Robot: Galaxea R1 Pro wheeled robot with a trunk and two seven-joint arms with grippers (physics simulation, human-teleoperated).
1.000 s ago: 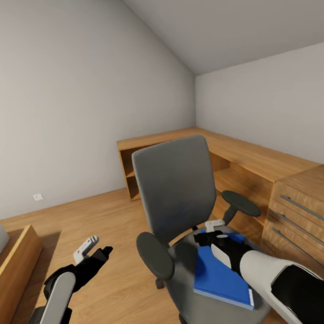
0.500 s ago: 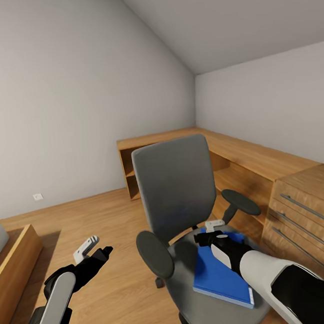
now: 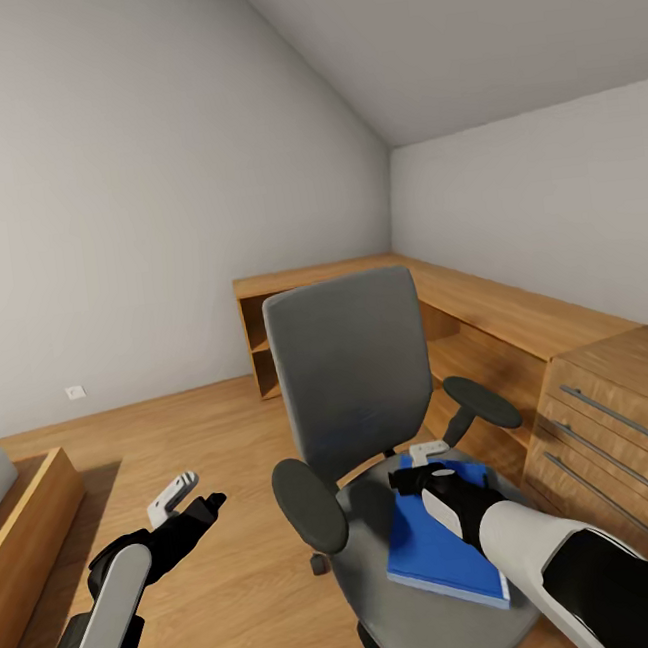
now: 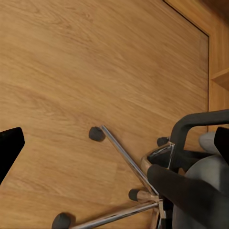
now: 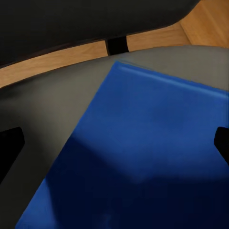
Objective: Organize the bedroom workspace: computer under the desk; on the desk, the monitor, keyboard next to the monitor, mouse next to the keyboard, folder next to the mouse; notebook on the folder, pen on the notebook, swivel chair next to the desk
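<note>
Folder (image 3: 437, 543) is seen lying flat on the grey seat of the swivel chair (image 3: 356, 381), its blue cover spread under the right gripper (image 3: 425, 463), whose fingers are held apart above the folder's far end without any contact being shown. The left gripper (image 3: 187, 491) is held out over the wooden floor (image 3: 227, 446) beside the chair, fingers parted and nothing between them. A wooden dresser (image 3: 616, 411) is placed just beyond the chair's right armrest.
</note>
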